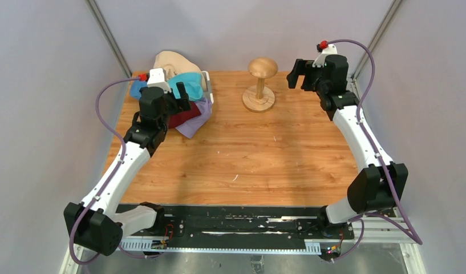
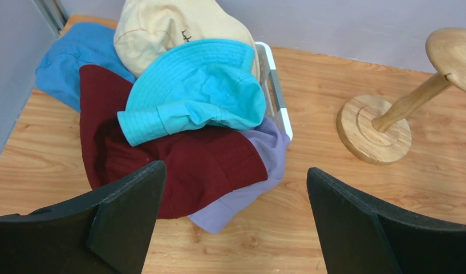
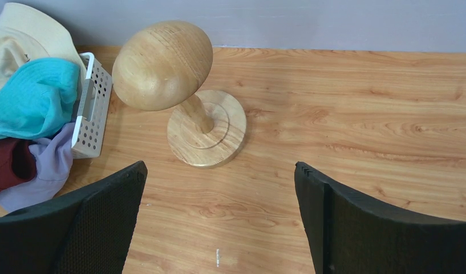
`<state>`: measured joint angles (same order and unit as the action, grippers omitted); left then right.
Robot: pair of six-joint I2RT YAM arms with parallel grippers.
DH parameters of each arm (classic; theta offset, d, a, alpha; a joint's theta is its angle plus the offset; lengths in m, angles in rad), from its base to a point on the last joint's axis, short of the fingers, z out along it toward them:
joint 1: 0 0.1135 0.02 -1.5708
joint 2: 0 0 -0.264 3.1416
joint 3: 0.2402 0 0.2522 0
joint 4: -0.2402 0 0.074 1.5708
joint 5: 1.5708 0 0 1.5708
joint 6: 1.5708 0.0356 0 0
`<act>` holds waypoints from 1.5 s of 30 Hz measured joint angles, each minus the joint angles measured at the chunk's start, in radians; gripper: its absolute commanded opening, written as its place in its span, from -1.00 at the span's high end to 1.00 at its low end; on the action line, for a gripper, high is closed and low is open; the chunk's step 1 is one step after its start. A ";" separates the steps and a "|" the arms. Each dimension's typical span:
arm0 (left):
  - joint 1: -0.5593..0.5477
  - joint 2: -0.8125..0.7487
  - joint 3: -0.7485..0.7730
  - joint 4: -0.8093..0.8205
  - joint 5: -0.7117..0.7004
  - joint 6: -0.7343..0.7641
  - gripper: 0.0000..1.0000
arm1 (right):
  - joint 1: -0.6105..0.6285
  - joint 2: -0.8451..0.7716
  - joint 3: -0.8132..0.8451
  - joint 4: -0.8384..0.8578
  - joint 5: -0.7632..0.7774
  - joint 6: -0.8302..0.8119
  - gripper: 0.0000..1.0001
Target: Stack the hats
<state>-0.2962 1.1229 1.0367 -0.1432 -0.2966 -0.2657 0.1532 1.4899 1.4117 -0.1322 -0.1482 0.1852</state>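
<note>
The top external camera looks down from high behind both arm bases (image 1: 145, 220) across the wooden surface (image 1: 247, 165). Each wrist camera rides close, tilted forward and down. Both show the pale wooden mushroom-shaped stand (image 3: 162, 65): ahead-right of the left gripper (image 2: 236, 177), ahead-left of the right gripper (image 3: 222, 171).

teal hat (image 2: 190, 85) | dark red hat (image 2: 179, 165) | lavender hat (image 2: 264, 151) | blue hat (image 2: 71, 63) | beige hat (image 2: 162, 23)

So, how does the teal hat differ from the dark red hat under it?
The teal hat lies on top, its near brim folded up; the dark red hat lies beneath, partly covered. The teal hat shows a rounded crown; the dark red hat is spread flat. Both are soft, crumpled cloth.
</note>
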 measured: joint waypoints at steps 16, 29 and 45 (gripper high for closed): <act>0.000 -0.014 -0.007 0.002 -0.004 -0.016 -0.96 | 0.000 0.000 0.000 -0.002 0.021 -0.012 -1.00; 0.000 0.042 -0.016 0.015 -0.010 -0.035 -0.96 | 0.019 0.020 -0.033 -0.005 0.013 -0.018 -0.97; 0.000 0.116 -0.012 0.032 0.002 -0.065 -0.96 | 0.089 0.138 -0.068 0.081 -0.038 -0.089 -0.93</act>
<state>-0.2962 1.2388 1.0245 -0.1116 -0.2947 -0.3309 0.2424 1.6276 1.3437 -0.0513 -0.1864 0.0963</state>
